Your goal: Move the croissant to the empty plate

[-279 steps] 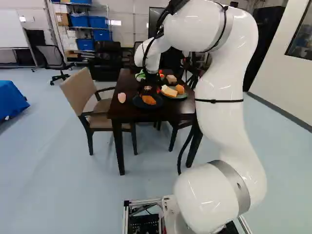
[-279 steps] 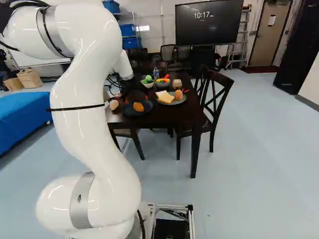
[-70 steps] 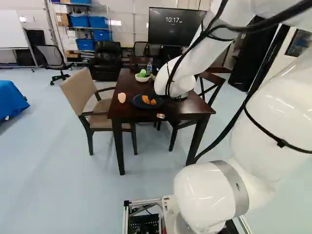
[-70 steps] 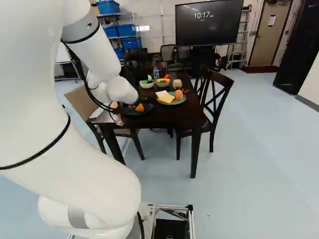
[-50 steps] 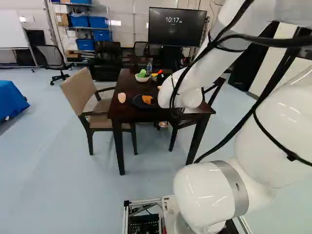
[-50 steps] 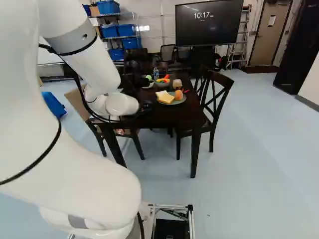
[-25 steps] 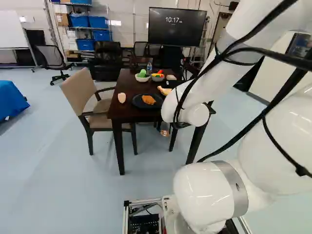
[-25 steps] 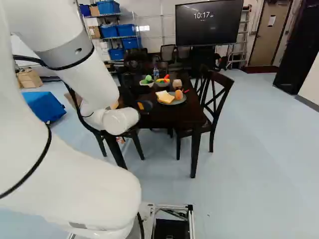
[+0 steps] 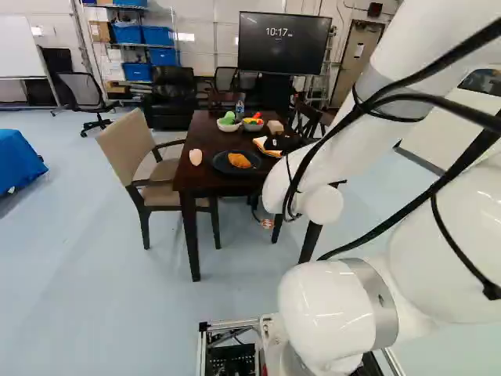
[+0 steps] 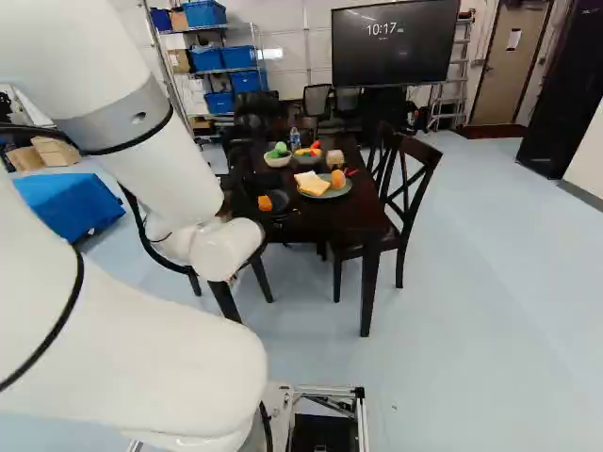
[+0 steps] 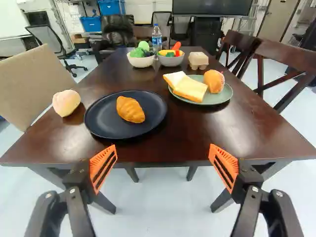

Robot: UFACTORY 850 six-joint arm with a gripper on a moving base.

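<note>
Croissant (image 11: 131, 109) is sitting on the dark plate (image 11: 98, 119), roughly mid-plate, touching nothing else on it. Your fingers (image 11: 101, 164) are spread wide with nothing between them, short of the near edge of the wooden surface (image 11: 197, 131). The green plate (image 11: 217, 99) has bread slices (image 11: 190, 89) and an orange bun (image 11: 214, 81) on it, so you don't have a second, empty plate in view. To me that reads like the croissant is where you want it and you could well be done

If you do need to grab it again, it looks like play food, so I'd guess light, with either a little squish or a hollow shell. Go for the fat middle, across the short width, not the tapered tips, because those would probably pivot on you. It lies at a slant, so turn your wrist to match. The top is rounded and looks smooth, so a shallow pinch might squirt it out; get the pads low on both sides, squeeze gently, and watch you don't press down on the plate
</note>
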